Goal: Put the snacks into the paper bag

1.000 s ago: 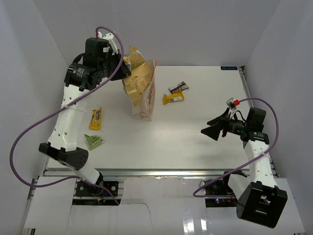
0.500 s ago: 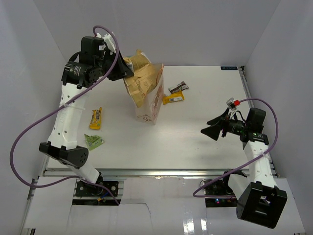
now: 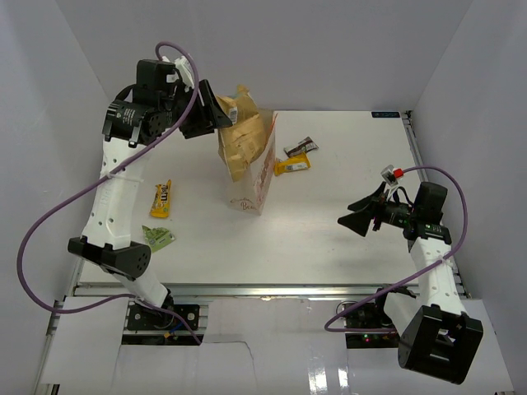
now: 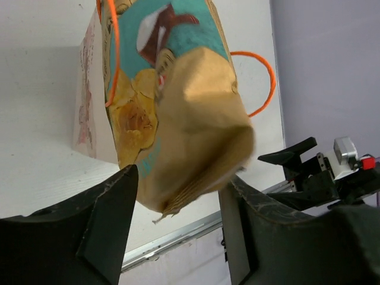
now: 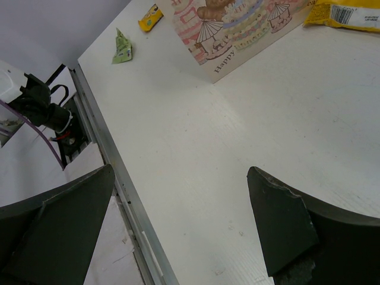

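Observation:
The tan-brown chip bag [image 3: 237,136] stands half inside the cream paper bag [image 3: 257,177], its top poking out. My left gripper [image 3: 216,115] hovers just left of that top, jaws open. In the left wrist view the chip bag [image 4: 178,113] reaches between my spread fingers [image 4: 107,219], with a gap on the left side, and orange handles [image 4: 268,77] frame it. A yellow wrapper [image 3: 161,198] and a green pouch [image 3: 156,238] lie at the left. A dark bar [image 3: 300,148] and a yellow packet [image 3: 294,164] lie right of the bag. My right gripper [image 3: 359,219] hangs open over bare table.
White walls close in the table on the left, back and right. The metal front rail [image 5: 119,178] runs along the table's front edge. The right wrist view also shows the paper bag [image 5: 237,35], green pouch [image 5: 122,47] and yellow wrapper [image 5: 150,18].
My left jaws have spread apart and let go of the chip bag. The chip bag and paper bag have shifted a little to the right. The right arm has not moved.

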`<state>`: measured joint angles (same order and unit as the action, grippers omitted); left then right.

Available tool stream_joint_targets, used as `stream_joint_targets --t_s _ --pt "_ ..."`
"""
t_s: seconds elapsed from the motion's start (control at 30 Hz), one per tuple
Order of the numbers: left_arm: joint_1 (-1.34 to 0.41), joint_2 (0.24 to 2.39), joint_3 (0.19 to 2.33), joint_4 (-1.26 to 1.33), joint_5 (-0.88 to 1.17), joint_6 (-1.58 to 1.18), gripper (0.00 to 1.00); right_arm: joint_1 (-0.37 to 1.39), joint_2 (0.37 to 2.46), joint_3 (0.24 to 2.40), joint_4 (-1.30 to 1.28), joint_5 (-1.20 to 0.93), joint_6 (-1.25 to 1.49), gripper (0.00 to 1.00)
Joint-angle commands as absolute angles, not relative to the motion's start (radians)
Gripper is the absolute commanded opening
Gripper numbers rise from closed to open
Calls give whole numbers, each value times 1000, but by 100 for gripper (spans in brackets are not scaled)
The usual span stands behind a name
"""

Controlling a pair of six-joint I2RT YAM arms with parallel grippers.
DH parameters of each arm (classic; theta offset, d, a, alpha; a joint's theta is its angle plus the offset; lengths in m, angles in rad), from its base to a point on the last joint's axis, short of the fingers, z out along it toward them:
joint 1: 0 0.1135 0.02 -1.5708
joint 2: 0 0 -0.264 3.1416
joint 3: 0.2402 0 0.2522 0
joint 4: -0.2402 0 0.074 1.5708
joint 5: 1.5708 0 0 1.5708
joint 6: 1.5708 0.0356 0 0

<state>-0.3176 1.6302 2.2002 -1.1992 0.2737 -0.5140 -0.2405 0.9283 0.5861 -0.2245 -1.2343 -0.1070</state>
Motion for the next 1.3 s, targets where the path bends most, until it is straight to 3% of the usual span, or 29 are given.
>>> stream_joint_targets --t_s 0.0,0.07,0.5,0.6,0.7,0.97,1.27 --pt "-314 1661 2273 -1218 287 -532 67 -242 913 577 -178 -1255 -94 98" --pt "-314 1678 2305 -1223 295 -538 74 -242 913 575 -173 -1256 -91 98" --pt "-314 1577 2372 -1195 175 -499 82 -242 916 561 -137 -1258 -60 98" --pt "-314 1417 2242 -1155 74 -495 84 -242 917 558 -135 -1255 -61 98" --pt "-314 1263 1973 -1016 15 -506 85 -242 919 555 -130 -1253 -60 98" --pt "-316 841 1286 -623 100 -539 90 -242 928 569 -175 -1241 -95 98" --pt "-368 877 1123 -402 66 -488 89 -242 968 604 -233 -1218 -153 98"
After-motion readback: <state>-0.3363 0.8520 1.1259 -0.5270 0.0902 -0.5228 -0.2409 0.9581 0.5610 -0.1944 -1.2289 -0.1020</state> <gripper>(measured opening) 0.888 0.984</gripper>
